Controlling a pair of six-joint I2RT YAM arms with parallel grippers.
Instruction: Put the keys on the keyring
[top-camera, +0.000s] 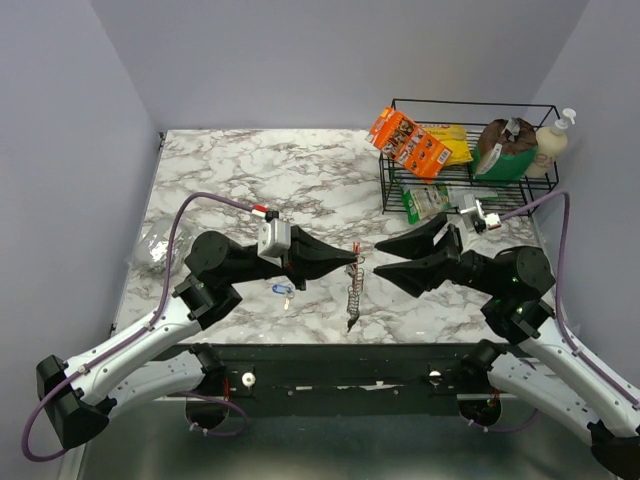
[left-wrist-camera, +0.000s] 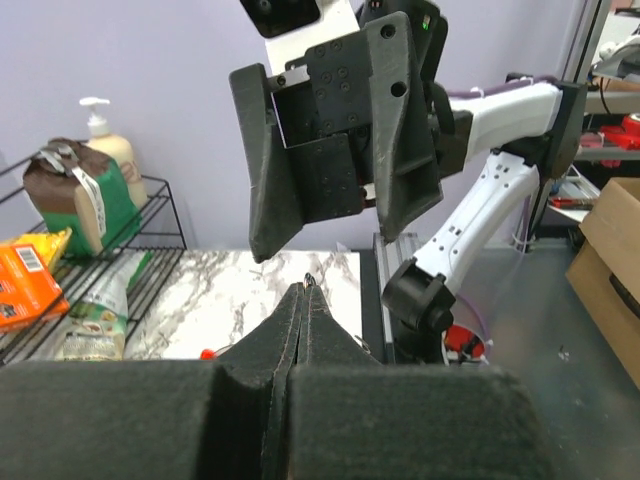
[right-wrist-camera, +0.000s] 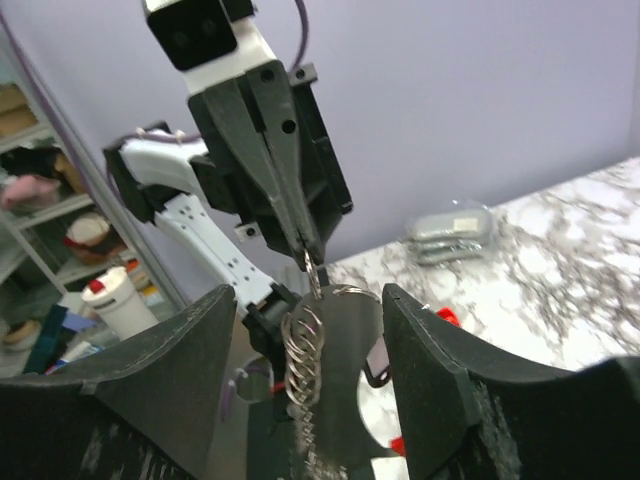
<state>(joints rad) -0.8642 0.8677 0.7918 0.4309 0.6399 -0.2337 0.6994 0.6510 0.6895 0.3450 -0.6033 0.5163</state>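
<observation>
My left gripper is shut on the top ring of the keyring, a slim chain of silver rings running down toward the table's front edge. In the right wrist view the keyring hangs from the left gripper between my right fingers. My right gripper is open and empty, its jaws facing the left gripper's tips with the chain's top between them. A blue-headed key lies on the marble under the left arm. In the left wrist view only a ring tip shows above the shut left gripper.
A black wire rack at the back right holds an orange box, a yellow packet, a brown bag and a soap bottle. A clear plastic packet lies at the left table edge.
</observation>
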